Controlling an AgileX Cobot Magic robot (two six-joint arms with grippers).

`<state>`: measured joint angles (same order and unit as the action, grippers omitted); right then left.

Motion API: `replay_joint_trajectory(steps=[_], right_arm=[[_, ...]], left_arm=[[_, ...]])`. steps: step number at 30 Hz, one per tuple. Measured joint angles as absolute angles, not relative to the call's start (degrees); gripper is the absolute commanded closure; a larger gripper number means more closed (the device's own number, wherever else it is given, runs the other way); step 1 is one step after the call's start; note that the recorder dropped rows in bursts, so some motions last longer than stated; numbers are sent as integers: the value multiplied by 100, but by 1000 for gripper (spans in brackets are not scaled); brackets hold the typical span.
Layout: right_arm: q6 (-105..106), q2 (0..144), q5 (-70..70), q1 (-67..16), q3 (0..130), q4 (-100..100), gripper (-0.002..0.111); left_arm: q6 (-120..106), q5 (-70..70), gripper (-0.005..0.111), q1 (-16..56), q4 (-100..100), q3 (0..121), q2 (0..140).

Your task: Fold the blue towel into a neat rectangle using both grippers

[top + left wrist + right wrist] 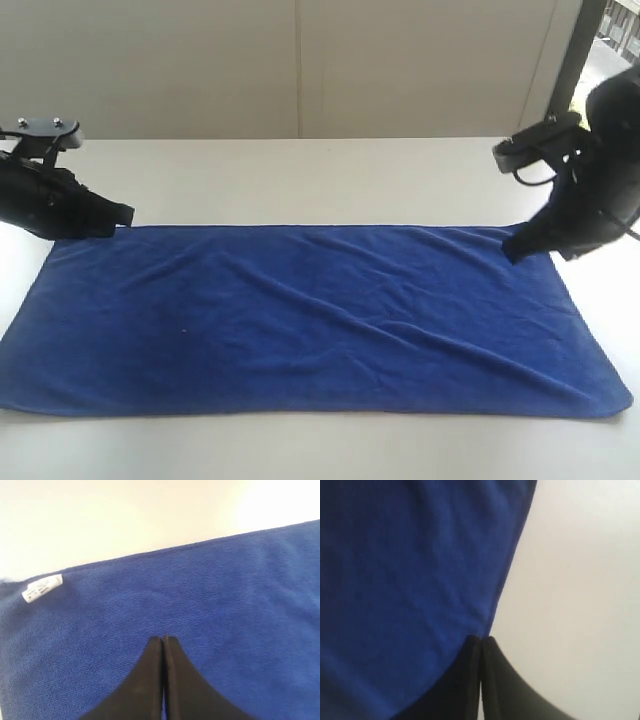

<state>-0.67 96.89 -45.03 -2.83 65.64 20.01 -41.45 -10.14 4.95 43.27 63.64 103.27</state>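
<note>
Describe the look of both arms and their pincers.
Both arms are dark and bulky. The left pincer and right pincer are each two black fingers tapering to a narrow tip. A small grey boxy module sits near each wrist; black cable loops by the right one.

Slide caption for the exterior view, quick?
Blue towel spread out on the table, left gripper and right gripper shut at its two far corners.

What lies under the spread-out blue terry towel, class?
The pale flat tabletop shows around the blue terry towel, so it presumably continues beneath. Whatever else lies under the cloth is covered and cannot be seen.
</note>
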Motion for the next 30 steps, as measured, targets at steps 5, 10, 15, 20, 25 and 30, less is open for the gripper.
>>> replay_joint_trajectory(steps=[5, 10, 15, 20, 25, 30], right_arm=[[678, 10679, -4587, -41, 7788, 1407, 108], [1582, 11756, -5011, 317, 8963, 471, 108], [2049, 12416, -5339, 544, 9721, -60, 108], [2182, 12703, -5398, 636, 10044, -133, 108], [2218, 12898, -5388, 680, 10287, -143, 108], [2218, 13016, -5283, 697, 10346, -143, 108]], left_arm=[[-3989, -1899, 107, 495, 3889, 6212, 9467], [-3134, -2396, 107, 506, 3041, 5460, 8807], [-2092, -2198, 107, 506, 2072, 4488, 8348], [-1741, -1923, 107, 506, 1839, 3882, 8083], [-1682, -1468, 107, 506, 1747, 3466, 8046], [-1682, -1020, 107, 506, 1556, 3165, 8046]])
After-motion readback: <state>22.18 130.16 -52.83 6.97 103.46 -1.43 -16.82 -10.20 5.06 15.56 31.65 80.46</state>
